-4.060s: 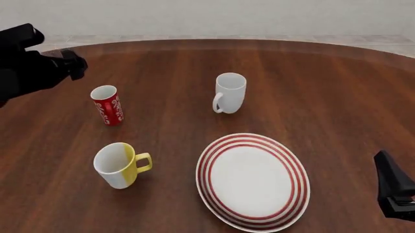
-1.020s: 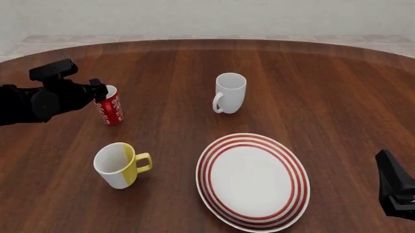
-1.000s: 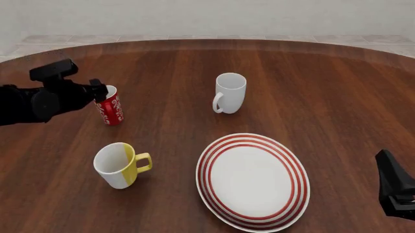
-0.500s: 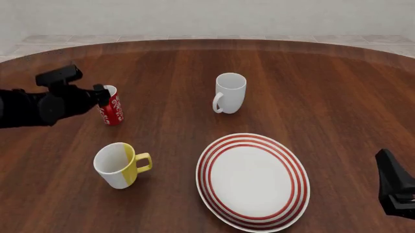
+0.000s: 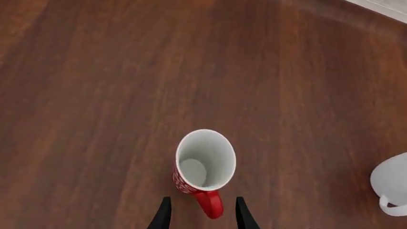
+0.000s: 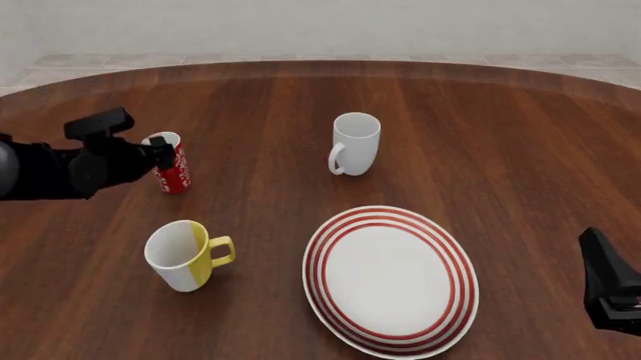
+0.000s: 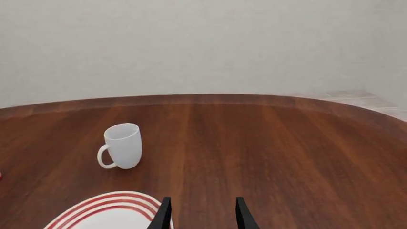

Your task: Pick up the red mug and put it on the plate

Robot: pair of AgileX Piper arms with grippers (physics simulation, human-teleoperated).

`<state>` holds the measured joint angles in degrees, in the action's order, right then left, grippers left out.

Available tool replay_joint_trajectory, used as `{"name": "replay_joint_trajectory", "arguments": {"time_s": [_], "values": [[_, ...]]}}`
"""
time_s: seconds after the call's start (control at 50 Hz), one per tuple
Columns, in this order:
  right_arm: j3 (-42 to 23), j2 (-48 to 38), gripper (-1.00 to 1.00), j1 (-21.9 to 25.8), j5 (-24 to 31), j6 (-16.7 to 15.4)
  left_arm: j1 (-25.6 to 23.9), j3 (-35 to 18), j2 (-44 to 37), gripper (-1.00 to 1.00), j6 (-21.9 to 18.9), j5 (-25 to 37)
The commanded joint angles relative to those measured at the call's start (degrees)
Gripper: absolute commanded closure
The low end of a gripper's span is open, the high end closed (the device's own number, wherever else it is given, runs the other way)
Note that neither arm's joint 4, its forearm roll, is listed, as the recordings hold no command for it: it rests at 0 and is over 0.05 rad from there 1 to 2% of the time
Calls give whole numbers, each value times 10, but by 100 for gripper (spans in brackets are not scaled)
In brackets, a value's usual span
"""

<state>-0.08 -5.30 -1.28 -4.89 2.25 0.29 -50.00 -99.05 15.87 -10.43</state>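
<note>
Front view: left end effector [image 6: 158, 152] lower, nearer red mug [image 6: 173, 166].

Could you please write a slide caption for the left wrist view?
Open left gripper straddles the handle of the upright red mug on the wooden table.

We are seeing three mugs: one red mug [image 6: 171, 163], one white mug [image 6: 355, 143], one yellow-and-white mug [image 6: 180, 255]. We are seeing one plate [image 6: 391, 277] too.

light: even, bright | shadows: faint, soft | focus: sharp | glare: none
</note>
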Motion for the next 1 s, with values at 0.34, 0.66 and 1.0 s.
{"name": "replay_joint_trajectory", "arguments": {"time_s": [0.34, 0.66, 1.0], "values": [[1, 23, -100, 0, 22, 1, -6, 6, -12, -100, 5, -11], [1, 22, -100, 0, 21, 1, -9, 5, -23, -100, 7, -17], [1, 23, -100, 0, 23, 2, -13, 2, -36, -100, 7, -23]]}}
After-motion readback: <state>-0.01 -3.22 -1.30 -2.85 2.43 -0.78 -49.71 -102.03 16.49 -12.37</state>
